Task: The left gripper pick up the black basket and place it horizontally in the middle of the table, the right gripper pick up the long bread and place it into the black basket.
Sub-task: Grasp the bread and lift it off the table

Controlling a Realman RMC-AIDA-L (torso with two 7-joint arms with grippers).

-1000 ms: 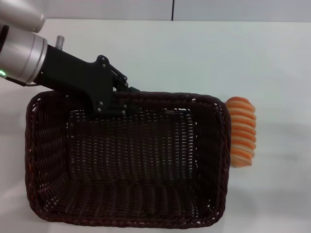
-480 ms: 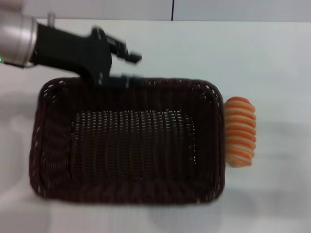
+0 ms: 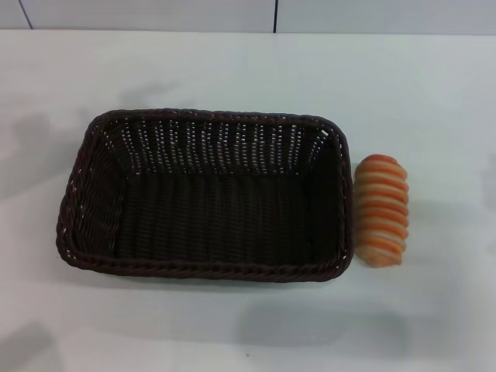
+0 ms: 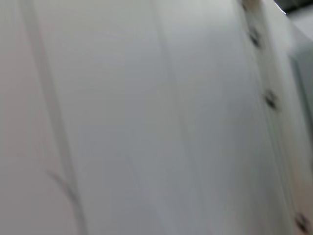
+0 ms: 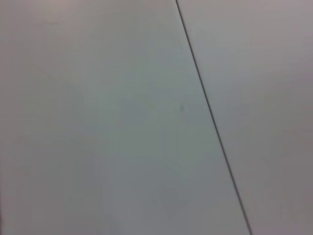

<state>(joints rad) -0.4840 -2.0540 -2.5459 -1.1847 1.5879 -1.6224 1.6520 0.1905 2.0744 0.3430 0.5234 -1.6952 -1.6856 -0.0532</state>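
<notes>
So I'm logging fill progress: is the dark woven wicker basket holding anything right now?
Empty. The dark woven wicker basket shows only its bare woven floor, and the orange-and-cream striped oblong loaf lies outside on the white table, beside its right end.

I can read no text, label, brand, number or sign in any view. The black basket (image 3: pixel 203 263) and the long bread (image 3: pixel 380 210) carry no markings I can make out, and the bench (image 3: pixel 418 85) is plain white. The right wrist view shows only a pale, unmarked surface with a thin dark seam; the left also shows an edge strip with dark spots.
</notes>
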